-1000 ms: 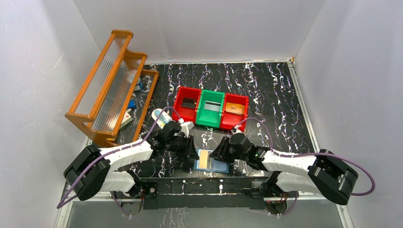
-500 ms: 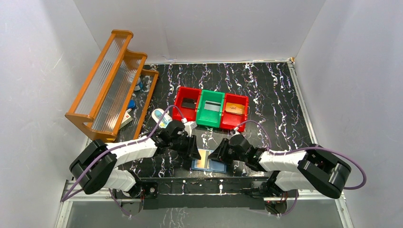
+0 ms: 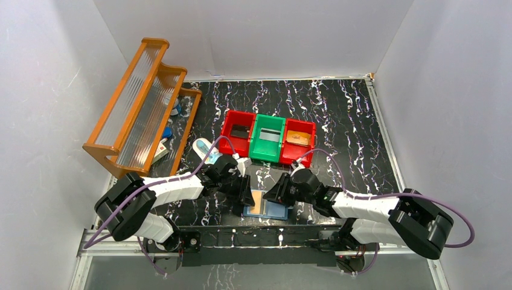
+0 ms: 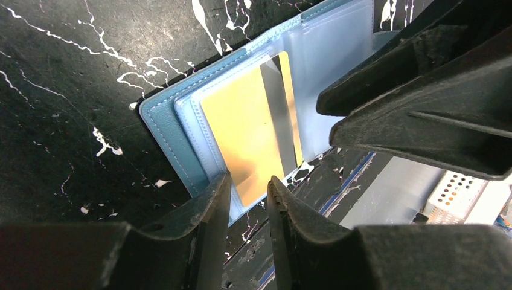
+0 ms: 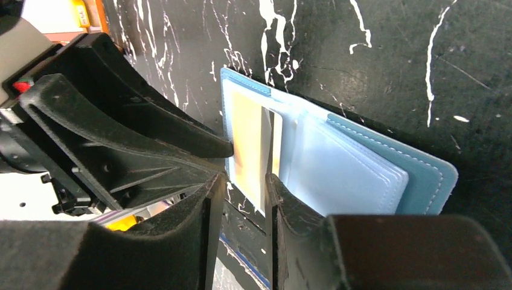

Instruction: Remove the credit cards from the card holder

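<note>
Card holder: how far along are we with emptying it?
Partly done: a black card in the left red bin, a pale card in the green bin, an orange card in the right red bin. In hand: left hand and right hand, jaws apart, sit at the near edge of the gold card in the card holder. Left: closing on it.

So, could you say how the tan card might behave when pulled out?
The tan card looks thin, flat and unbent, so probably stiff and light. Its glossy face may slip, and the card holder could drag along.
</note>
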Robot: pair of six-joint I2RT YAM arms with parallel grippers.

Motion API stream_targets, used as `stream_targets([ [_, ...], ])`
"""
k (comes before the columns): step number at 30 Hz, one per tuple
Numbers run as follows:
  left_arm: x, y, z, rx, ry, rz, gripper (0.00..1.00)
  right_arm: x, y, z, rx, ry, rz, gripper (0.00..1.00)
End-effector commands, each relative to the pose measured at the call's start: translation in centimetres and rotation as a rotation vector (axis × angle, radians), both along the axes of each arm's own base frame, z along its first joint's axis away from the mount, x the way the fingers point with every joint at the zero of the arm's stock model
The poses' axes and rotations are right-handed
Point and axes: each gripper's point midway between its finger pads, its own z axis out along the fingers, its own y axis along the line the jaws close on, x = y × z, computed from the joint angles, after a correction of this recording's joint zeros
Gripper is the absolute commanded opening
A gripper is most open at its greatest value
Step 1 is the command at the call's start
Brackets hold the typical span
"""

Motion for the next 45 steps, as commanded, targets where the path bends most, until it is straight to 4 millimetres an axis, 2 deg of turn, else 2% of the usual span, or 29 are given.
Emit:
stream_targets([
  [1, 0.1, -0.2, 0.3, 0.008, -0.014, -0.007, 0.28, 0.3, 1.1, 0.7, 0.025, -0.010, 0.024, 0.40],
  [6, 0.2, -0.1, 0.6, 0.009, -0.024, -0.006, 0.27, 0.1, 0.5, -1.3, -0.004, 0.036, -0.002, 0.39],
  [13, 0.0, 0.0, -0.1, 0.024, -0.008, -0.008, 0.26, -0.8, 1.1, -1.8, 0.070, 0.047, 0.039, 0.32],
  [21, -0.3, 0.5, -0.6, 0.057, -0.005, -0.001, 0.25, -1.0, 1.2, -1.8, 0.097, 0.050, 0.042, 0.16],
  [24, -0.2, 1.1, -1.0, 0.087, -0.006, 0.011, 0.24, -1.0, 0.9, -1.6, 0.105, 0.040, 0.041, 0.08],
  [27, -0.1, 1.9, -2.0, 0.143, -0.004, 0.030, 0.24, -0.9, 0.5, -1.3, 0.118, 0.031, 0.050, 0.07],
  [33, -0.2, 2.6, -3.6, 0.204, 0.025, 0.034, 0.22, -1.4, -0.1, -1.2, 0.126, 0.047, 0.105, 0.13],
  [38, -0.2, 2.7, -3.9, 0.219, 0.029, 0.039, 0.21, -1.5, -0.8, -1.5, 0.117, 0.058, 0.100, 0.16],
  [41, -0.3, 2.8, -4.0, 0.220, 0.033, 0.040, 0.21, -1.4, -1.0, -1.5, 0.123, 0.060, 0.093, 0.22],
  [43, -0.3, 2.7, -3.9, 0.218, 0.034, 0.038, 0.21, -1.5, -0.9, -1.1, 0.138, 0.056, 0.102, 0.22],
  [45, -0.3, 2.6, -3.9, 0.215, 0.035, 0.037, 0.20, -1.5, -0.7, -0.8, 0.157, 0.052, 0.109, 0.17],
])
